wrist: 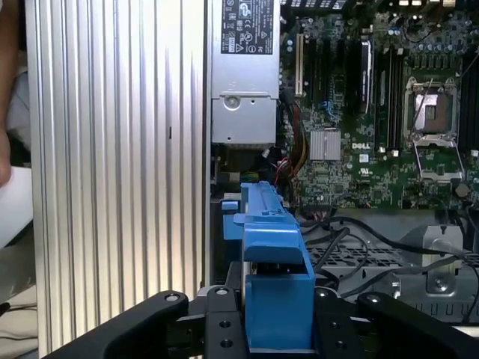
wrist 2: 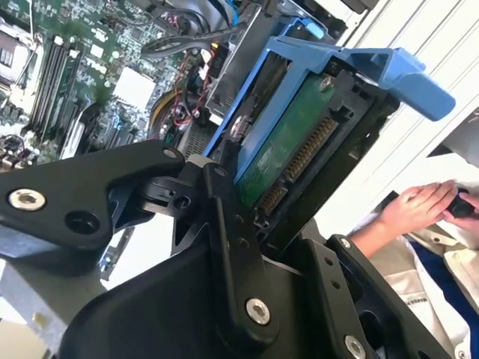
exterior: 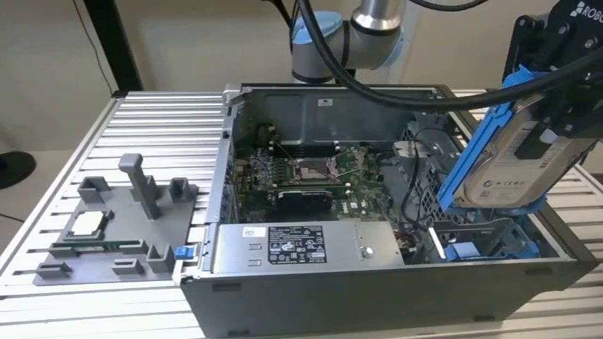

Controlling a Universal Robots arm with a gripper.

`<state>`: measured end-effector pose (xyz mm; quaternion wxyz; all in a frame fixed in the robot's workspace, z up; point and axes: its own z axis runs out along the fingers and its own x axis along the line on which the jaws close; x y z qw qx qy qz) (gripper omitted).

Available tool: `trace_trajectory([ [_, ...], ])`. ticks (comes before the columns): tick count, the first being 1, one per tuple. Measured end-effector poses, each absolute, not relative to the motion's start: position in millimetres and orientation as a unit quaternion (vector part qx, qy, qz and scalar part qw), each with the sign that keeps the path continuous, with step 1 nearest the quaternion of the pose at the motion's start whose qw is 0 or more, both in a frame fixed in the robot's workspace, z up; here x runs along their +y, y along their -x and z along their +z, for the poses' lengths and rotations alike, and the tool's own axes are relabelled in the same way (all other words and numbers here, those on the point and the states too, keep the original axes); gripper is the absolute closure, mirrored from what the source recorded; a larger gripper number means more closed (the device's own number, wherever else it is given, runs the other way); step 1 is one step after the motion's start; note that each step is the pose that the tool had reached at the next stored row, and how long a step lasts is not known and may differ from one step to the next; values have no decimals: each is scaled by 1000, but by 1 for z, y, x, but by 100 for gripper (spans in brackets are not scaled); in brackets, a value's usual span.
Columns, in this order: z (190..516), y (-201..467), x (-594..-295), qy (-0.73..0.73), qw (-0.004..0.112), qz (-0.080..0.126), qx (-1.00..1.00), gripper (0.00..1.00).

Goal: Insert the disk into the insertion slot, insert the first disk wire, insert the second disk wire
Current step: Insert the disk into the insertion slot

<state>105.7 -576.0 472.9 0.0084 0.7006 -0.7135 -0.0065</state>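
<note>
The disk (exterior: 516,166) hangs in the air over the front corner of the open computer case (exterior: 377,289) on the exterior view's right, clear of the case walls and above the slot (exterior: 468,251). It is steeply tilted. Its long axis runs from a low end near the slot up toward the exterior view's right, its white label faces that camera, and the blue frame (exterior: 476,138) runs along its edge. In the second wrist view its green circuit-board side shows instead.

The gripper (exterior: 548,131) holds the disk by its upper part, its black fingers (wrist: 224,329) pinching it from two sides.

The slot is a grey bay with blue rails set low in that same corner of the case. Along the front wall of the case lies the grey power supply (exterior: 301,247), and behind it, on the case floor, the green motherboard (exterior: 311,169). Black cables (wrist: 352,239) trail between the motherboard and the slot.

The case rests on a ribbed metal table (exterior: 151,116). Beside the case, on the exterior view's left, sits a grey holder (exterior: 113,233) with upright posts. Behind the case rises the robot arm (exterior: 351,35), with a beige wall (exterior: 198,42) and a black post (exterior: 113,42) beyond it. Past the table edge near the case, a person's hand (wrist 2: 419,206) shows in the second wrist view.
</note>
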Motion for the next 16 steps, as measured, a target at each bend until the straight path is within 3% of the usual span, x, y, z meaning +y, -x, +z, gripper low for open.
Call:
trace_trajectory([
  [16,455,-119,-581,-698,6,-4,-716,100],
])
